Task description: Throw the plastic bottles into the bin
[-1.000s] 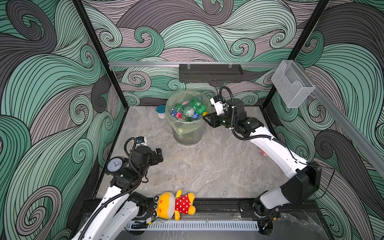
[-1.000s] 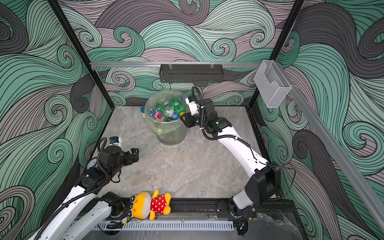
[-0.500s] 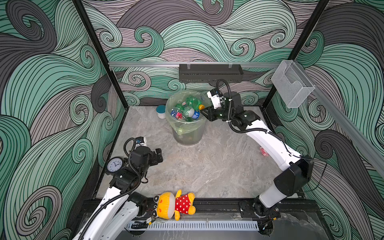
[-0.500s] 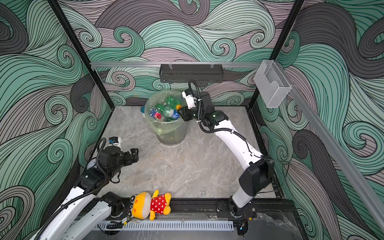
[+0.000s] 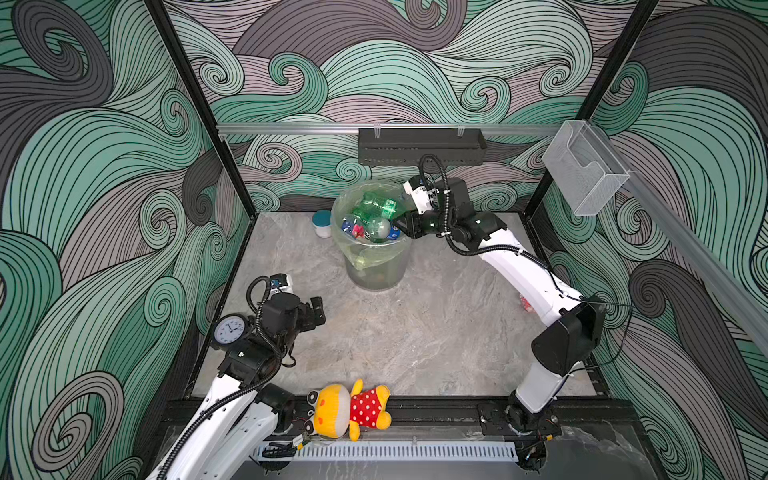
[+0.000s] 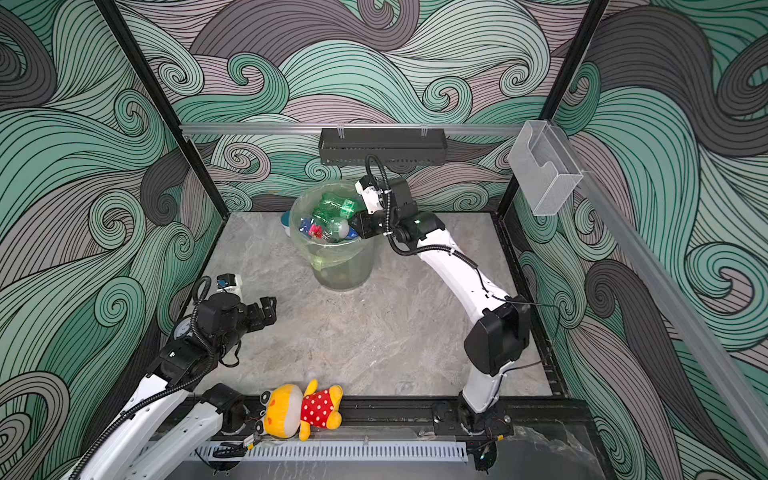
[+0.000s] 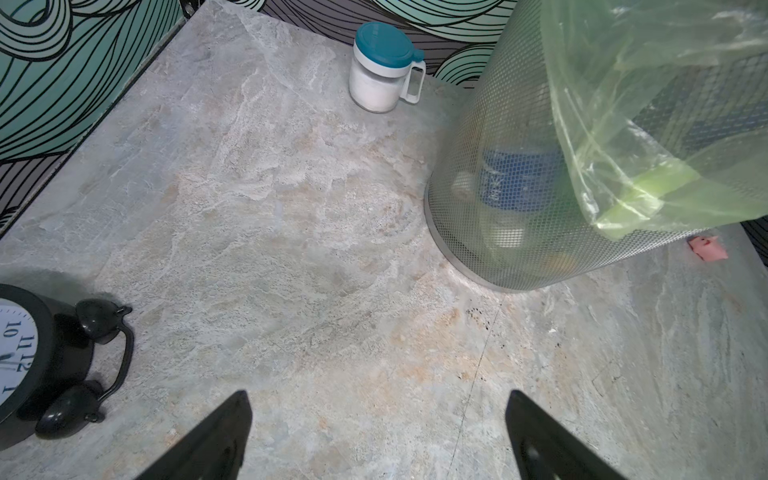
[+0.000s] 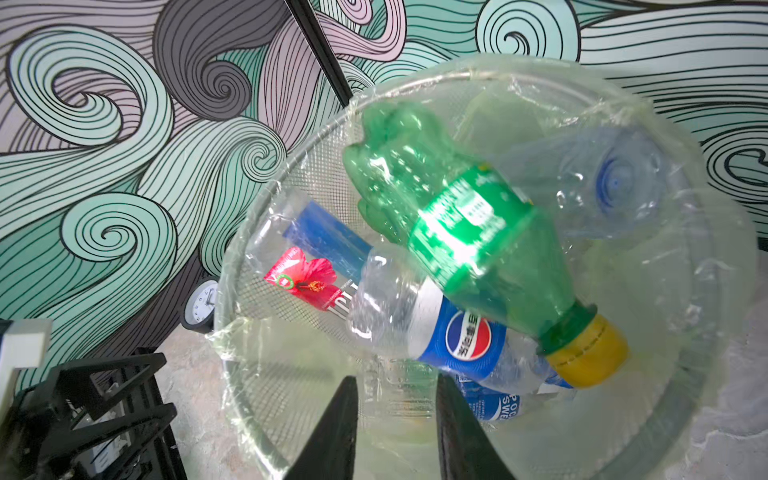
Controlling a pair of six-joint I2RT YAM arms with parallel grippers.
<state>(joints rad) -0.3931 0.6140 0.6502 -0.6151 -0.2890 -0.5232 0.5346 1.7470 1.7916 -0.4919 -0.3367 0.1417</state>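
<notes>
The bin [image 5: 376, 270] [image 6: 343, 270] stands at the back middle of the marble floor, a mesh bucket lined with a pale green bag. Plastic bottles fill it to the top: a green yellow-capped one [image 8: 461, 232], a clear blue-labelled one [image 8: 457, 336] and a red-flower-labelled one [image 8: 303, 278]. My right gripper [image 5: 397, 227] [image 8: 395, 382] hangs over the bin's right rim [image 8: 291, 174]. Its fingers stand narrow, with clear ridged bottle plastic filling the gap between them. My left gripper [image 5: 318, 309] [image 7: 376, 397] is open and empty, low at the front left, well short of the bin [image 7: 498, 166].
A white jar with a teal lid [image 5: 322, 222] [image 7: 380, 68] stands left of the bin. A black alarm clock [image 5: 227, 329] [image 7: 20, 357] sits by my left arm. A plush toy [image 5: 349, 409] lies on the front rail. A small pink-red thing [image 5: 525, 303] lies under my right arm.
My right arm has swung left and forward, bringing its gripper from beside the bin to over the bin's right rim. The left arm has stayed still.
</notes>
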